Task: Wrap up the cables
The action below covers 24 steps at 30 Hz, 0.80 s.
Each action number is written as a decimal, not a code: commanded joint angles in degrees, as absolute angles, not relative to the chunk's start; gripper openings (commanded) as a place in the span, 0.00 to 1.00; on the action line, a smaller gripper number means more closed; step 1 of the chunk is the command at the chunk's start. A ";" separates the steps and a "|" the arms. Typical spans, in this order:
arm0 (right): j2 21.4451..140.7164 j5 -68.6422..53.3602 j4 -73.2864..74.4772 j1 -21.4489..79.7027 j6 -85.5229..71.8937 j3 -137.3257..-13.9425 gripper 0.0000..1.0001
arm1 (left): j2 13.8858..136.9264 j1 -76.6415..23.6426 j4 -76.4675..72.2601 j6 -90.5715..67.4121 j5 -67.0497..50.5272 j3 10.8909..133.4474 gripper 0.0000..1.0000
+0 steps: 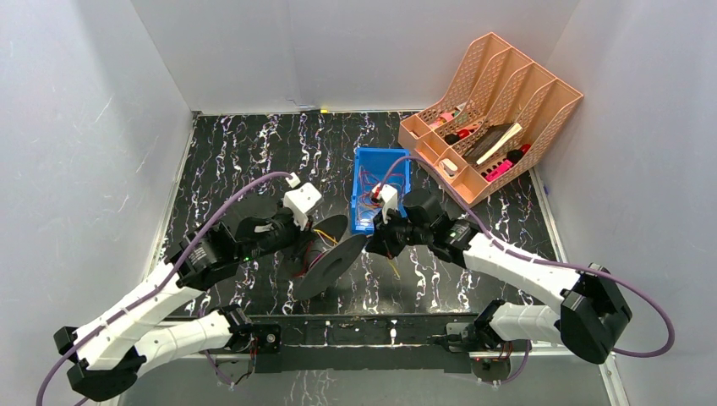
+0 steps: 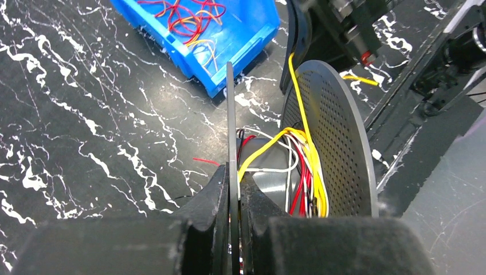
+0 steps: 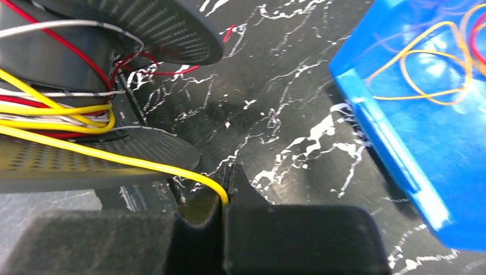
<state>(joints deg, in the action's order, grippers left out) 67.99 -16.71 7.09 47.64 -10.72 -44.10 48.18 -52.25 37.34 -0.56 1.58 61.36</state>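
Note:
A black spool [image 1: 330, 258] with two perforated flanges hangs tilted over the table's middle. My left gripper [image 2: 232, 172] is shut on the thin edge of one flange [image 2: 230, 109]. Yellow, red and white cables [image 2: 306, 183] are wound on the hub between the flanges. One yellow cable [image 3: 114, 154] runs off the hub, over the other flange [image 3: 86, 166], into my right gripper [image 3: 227, 172], which is shut on it. In the top view the right gripper [image 1: 372, 245] sits just right of the spool and the left gripper [image 1: 314, 235] just left of it.
A blue bin [image 1: 380, 151] behind the spool holds loose red and orange cables [image 2: 189, 14]. An orange file rack [image 1: 499, 93] stands at the back right. The loose end of a red cable [image 2: 206, 161] sticks out from the spool over the black marbled table.

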 commanded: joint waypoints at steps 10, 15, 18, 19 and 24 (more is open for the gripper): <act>64.80 -24.05 -5.13 46.43 -12.90 -36.67 0.18 | 44.42 -52.26 37.38 -1.16 -5.59 69.07 0.00; 61.97 -23.99 -5.36 46.38 -13.28 -35.89 0.28 | 45.15 -52.21 37.33 -1.18 -4.53 69.51 0.00; 59.79 -23.59 -4.75 46.41 -13.48 -35.88 0.33 | 45.40 -52.21 37.36 -1.14 -3.33 69.78 0.00; 59.09 -23.27 -4.48 46.43 -13.45 -35.92 0.35 | 45.50 -52.21 37.35 -1.07 -2.93 69.85 0.00; 55.68 -21.40 -1.93 46.40 -13.23 -36.22 0.42 | 45.83 -52.27 37.24 -1.10 -0.54 70.32 0.00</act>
